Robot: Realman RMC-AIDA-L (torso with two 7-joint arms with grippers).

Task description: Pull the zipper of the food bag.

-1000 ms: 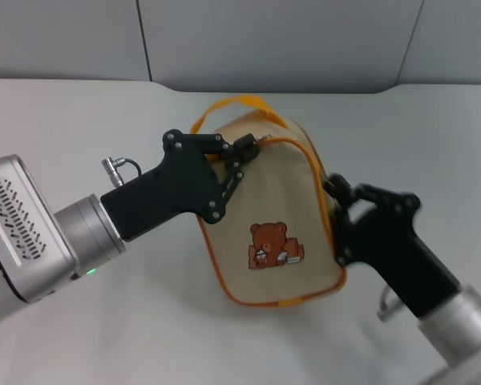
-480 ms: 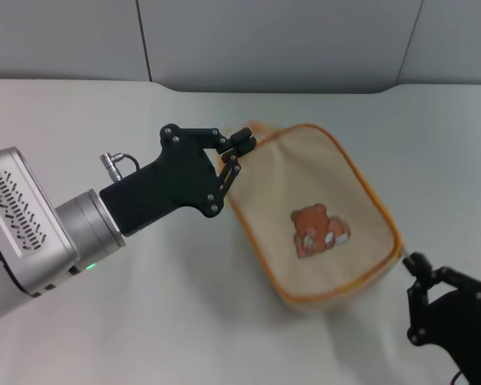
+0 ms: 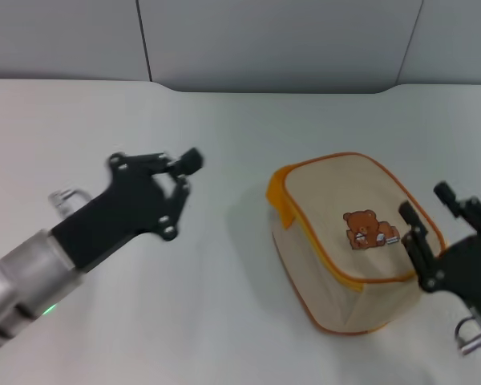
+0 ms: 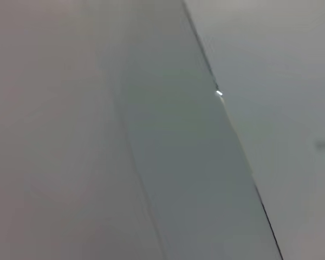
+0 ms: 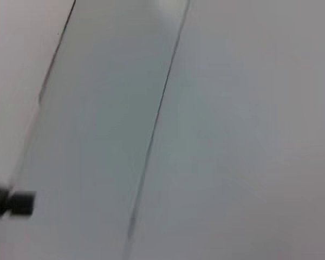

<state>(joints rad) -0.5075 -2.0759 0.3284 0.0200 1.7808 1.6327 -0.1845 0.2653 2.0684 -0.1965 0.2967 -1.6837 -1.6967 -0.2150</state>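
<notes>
The beige food bag [image 3: 337, 200] with orange piping lies on the white table, its bear print [image 3: 367, 229] facing up. The zipper [image 3: 314, 239] runs along the orange-trimmed edge of the top panel. The bag's left end gapes a little at an orange flap [image 3: 279, 199]. I cannot make out the silver pull tab. My left gripper [image 3: 189, 164] hangs over the table well left of the bag, fingers together and empty. My right gripper [image 3: 426, 204] is open at the bag's right edge, one finger [image 3: 410, 218] over the top panel near the bear. Both wrist views show blurred grey surfaces, the right one also a black fingertip at its left edge.
The white table [image 3: 224, 305] spreads around the bag. A grey panelled wall [image 3: 264, 40] rises behind the table's far edge. My left arm [image 3: 104, 220] reaches in from the lower left.
The left gripper has let go of the bag and drawn back to the left. The bag has dropped to the right and now lies on the table. The right gripper has come up beside it.
</notes>
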